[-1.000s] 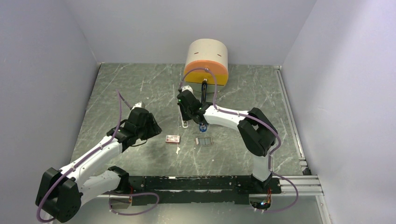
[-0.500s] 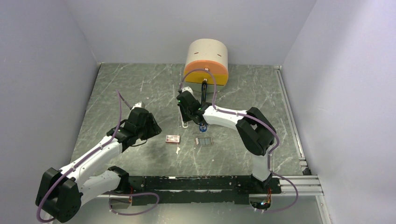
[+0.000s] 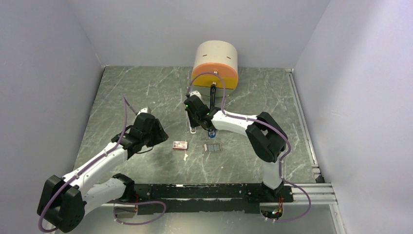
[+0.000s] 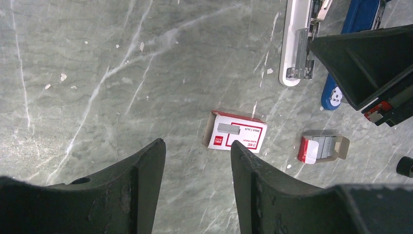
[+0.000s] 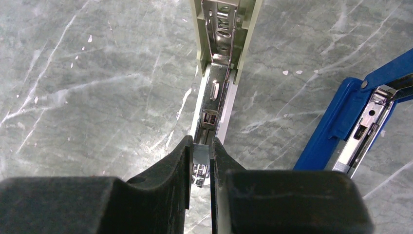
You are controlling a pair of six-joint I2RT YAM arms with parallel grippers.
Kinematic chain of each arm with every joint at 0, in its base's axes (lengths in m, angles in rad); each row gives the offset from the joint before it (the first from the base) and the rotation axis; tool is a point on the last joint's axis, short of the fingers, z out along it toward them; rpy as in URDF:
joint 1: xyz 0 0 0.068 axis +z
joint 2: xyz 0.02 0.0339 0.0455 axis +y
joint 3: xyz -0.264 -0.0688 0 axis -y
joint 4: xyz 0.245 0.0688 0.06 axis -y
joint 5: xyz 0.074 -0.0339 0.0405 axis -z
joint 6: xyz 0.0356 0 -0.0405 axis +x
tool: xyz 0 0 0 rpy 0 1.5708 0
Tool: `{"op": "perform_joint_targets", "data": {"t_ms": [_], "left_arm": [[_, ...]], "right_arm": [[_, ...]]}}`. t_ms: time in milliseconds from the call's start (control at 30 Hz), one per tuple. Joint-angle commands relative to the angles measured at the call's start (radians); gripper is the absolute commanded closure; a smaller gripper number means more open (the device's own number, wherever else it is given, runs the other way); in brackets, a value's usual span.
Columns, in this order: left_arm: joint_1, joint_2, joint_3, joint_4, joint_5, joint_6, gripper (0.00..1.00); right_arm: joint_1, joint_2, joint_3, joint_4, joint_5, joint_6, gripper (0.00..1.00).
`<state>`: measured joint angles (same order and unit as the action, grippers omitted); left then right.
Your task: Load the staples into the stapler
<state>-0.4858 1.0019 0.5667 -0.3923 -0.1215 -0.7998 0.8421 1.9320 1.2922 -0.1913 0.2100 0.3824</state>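
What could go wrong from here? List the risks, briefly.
1. The right fingers pinch a thin silvery strip at the near end of the white stapler's open channel. If tilted, it could jam on the rail or break apart.
2. The blue stapler lies open close beside it, so a sideways swing might knock it.
3. The left fingers hang open above the red-and-white box, so nothing steadies the white stapler if pushed.

Left arm (image 3: 97, 163): stretched forward, wrist tipped down
Left gripper (image 4: 197, 145): jaws apart, holding nothing
Right arm (image 3: 234, 122): elbow bent, reaching leftwards
Right gripper (image 5: 200, 146): jaws narrowed, pinching staples (image 5: 199, 165)
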Motion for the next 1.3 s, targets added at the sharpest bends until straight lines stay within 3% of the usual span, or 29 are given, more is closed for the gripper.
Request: {"op": "perform_joint_targets", "data": {"t_ms": [0,1267], "left_arm": [[0.010,-0.015,-0.011,0.024,0.011,0.009,0.43],[0.013,-0.037,-0.022,0.013,0.008,0.008,0.43]], "right_arm": [[0.008,0.022,0.019,-0.010,0.014,0.014,0.82],[0.031,0.018,-0.003,-0.030,0.080,0.048,0.82]]}}
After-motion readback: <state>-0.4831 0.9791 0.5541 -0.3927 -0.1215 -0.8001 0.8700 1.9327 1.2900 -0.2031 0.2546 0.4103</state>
